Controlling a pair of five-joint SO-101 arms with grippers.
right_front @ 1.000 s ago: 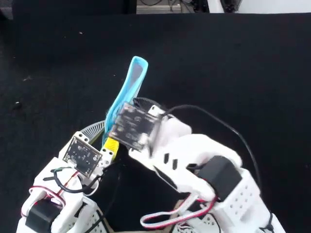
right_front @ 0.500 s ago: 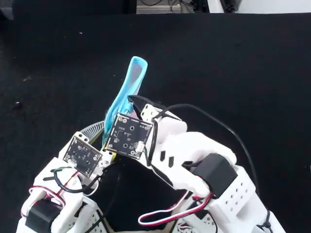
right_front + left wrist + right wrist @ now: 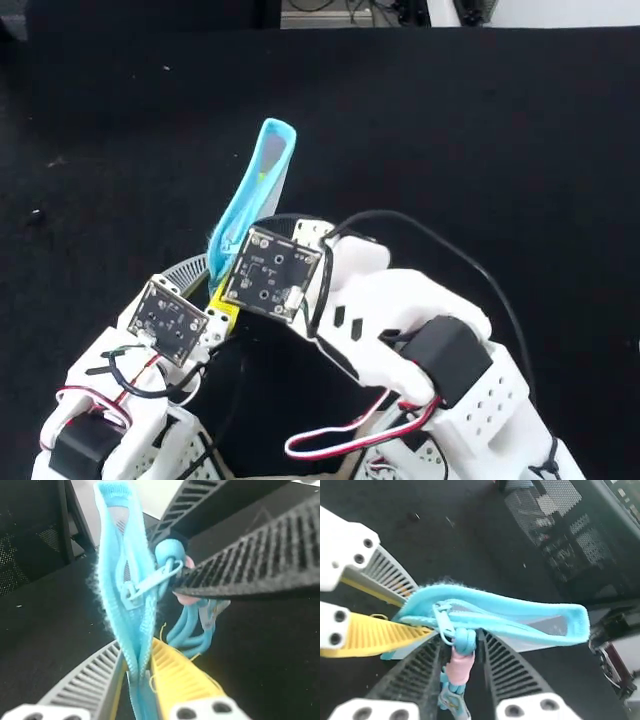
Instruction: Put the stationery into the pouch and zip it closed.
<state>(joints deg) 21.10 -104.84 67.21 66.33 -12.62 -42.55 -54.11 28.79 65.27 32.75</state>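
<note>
Pouch: The blue pouch (image 3: 258, 180) is up off the black bench (image 3: 480, 130). It stands on its thin edge and is held at its near end. Its far end points away from the two arms.

Pouch mouth: In the right wrist view the far end of the pouch (image 3: 520, 617) gapes open a little, and you can see grey inside. I cannot tell what is in it.

Left end effector: The left end effector (image 3: 136, 655) has one grey finger and one yellow finger. They are squeezed tight on the near end of the pouch (image 3: 120, 555), with the blue cloth pinched between them. From above it sits low and to the left (image 3: 222, 300), just under the pouch.

Zipper pull: The zipper pull (image 3: 150, 582) sits on the pouch's edge, close to the left end effector. A round blue bead and a pink bead (image 3: 457, 667) hang from it on blue strings.

Right end effector: The right end effector (image 3: 462, 640) has two black ribbed fingers. They are almost closed and pinch the zipper pull (image 3: 445, 625) by its beads. It is right beside the left end effector (image 3: 417, 612), nearly touching it.
</note>
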